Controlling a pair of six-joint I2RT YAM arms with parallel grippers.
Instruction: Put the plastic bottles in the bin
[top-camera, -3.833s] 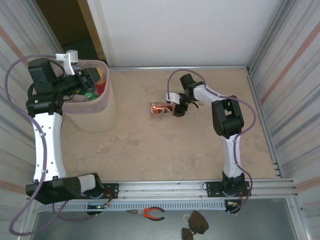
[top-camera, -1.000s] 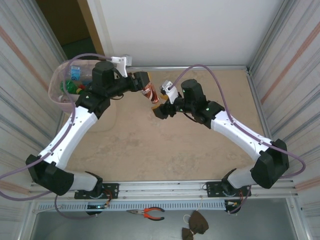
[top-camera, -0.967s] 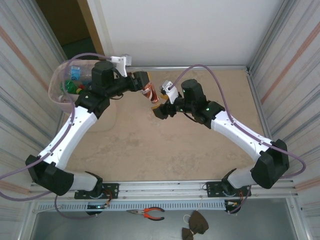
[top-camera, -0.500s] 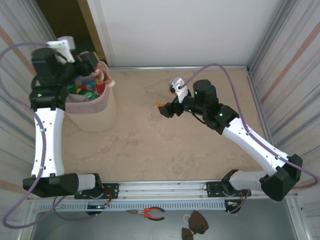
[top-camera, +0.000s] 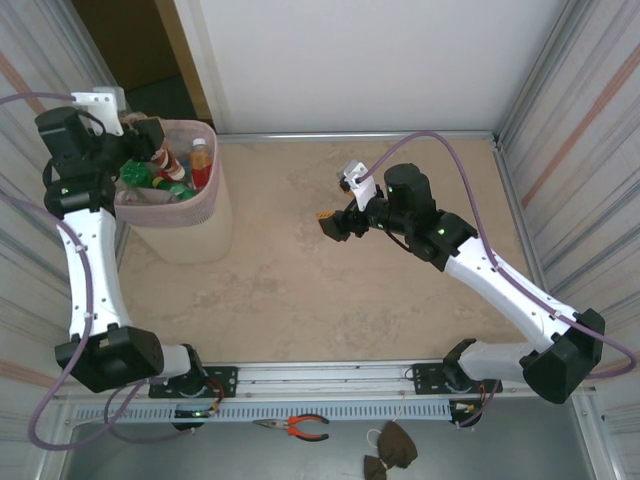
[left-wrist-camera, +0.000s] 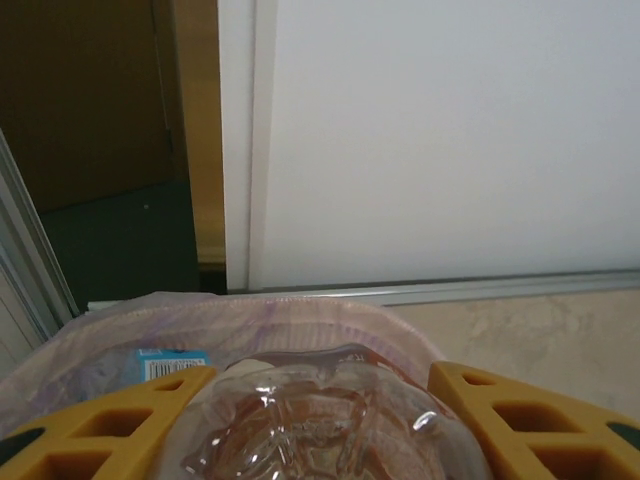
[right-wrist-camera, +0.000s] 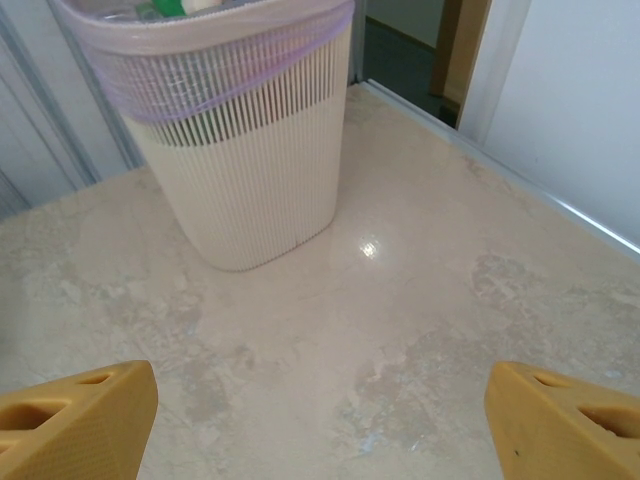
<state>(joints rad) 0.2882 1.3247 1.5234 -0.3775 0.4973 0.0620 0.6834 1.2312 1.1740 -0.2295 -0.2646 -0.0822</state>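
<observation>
The task looks nearly finished. The bin (top-camera: 190, 235) stands at the far left of the surface (top-camera: 350, 310), its pink liner folded over the rim, and it already holds a pile of plastic bottles, among them an orange bottle (top-camera: 201, 160) and some green bottles (top-camera: 150, 178). The left gripper (left-wrist-camera: 320, 385) is raised above the bin's mouth and pinches a clear bottle (left-wrist-camera: 320, 440) with a reddish-brown label between its orange fingers. In the left wrist view the liner's rim lies right beneath that bottle, so it sits over the opening, not yet let go. The right gripper (top-camera: 331, 222) hovers above the middle of the surface, well apart from the bin, jaws spread wide with nothing between them. The stretch of surface between the arms and around the bin is bare beige. What is left, by my reading, is for the left gripper to open and drop its bottle; that appears to be the last one.
</observation>
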